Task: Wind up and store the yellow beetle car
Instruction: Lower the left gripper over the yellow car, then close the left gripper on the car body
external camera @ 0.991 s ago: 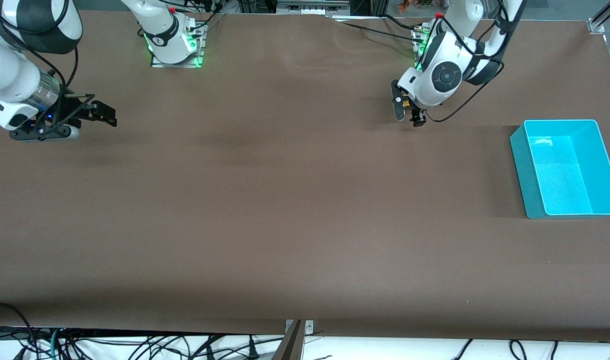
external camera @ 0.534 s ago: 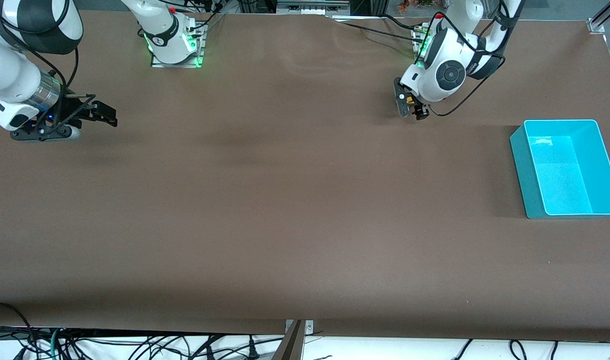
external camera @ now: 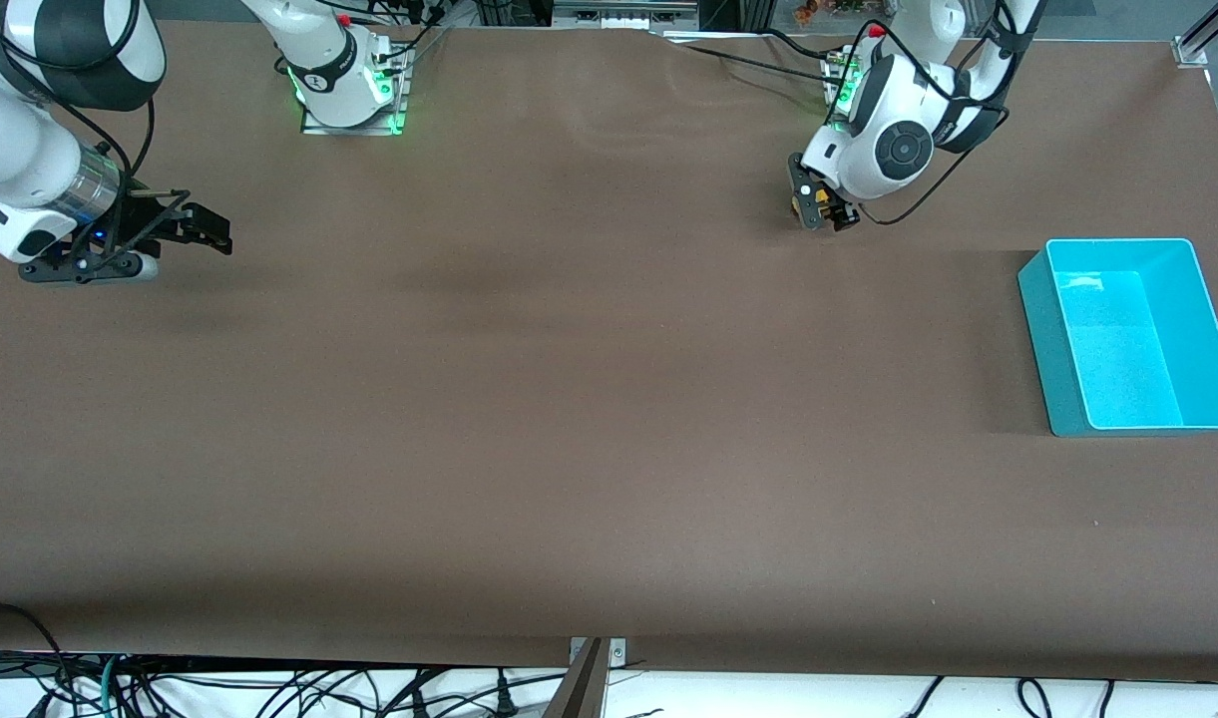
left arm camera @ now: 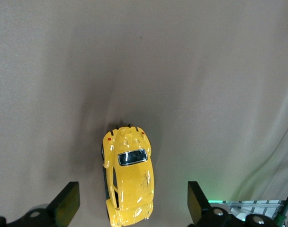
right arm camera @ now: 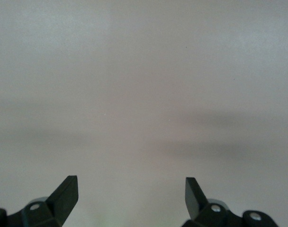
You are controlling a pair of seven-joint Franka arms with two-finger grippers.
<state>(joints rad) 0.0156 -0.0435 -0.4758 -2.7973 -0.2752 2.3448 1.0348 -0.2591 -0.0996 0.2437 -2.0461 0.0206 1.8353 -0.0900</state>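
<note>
The yellow beetle car (left arm camera: 129, 182) stands on the brown table near the left arm's base, with its dark window facing up. My left gripper (left arm camera: 131, 205) is open and low over it, one finger on each side with a clear gap to the body. In the front view the car (external camera: 822, 208) shows only as a yellow speck between the fingers of the left gripper (external camera: 818, 212). My right gripper (external camera: 198, 227) waits open and empty over bare table at the right arm's end; its wrist view shows the right gripper (right arm camera: 130, 196) over bare table.
An empty teal bin (external camera: 1052, 369) stands at the left arm's end of the table, nearer to the front camera than the car. Cables run by both arm bases along the table's edge.
My left gripper has come down and shifted slightly toward the arm bases, closing in over the car. The right arm has not moved.
</note>
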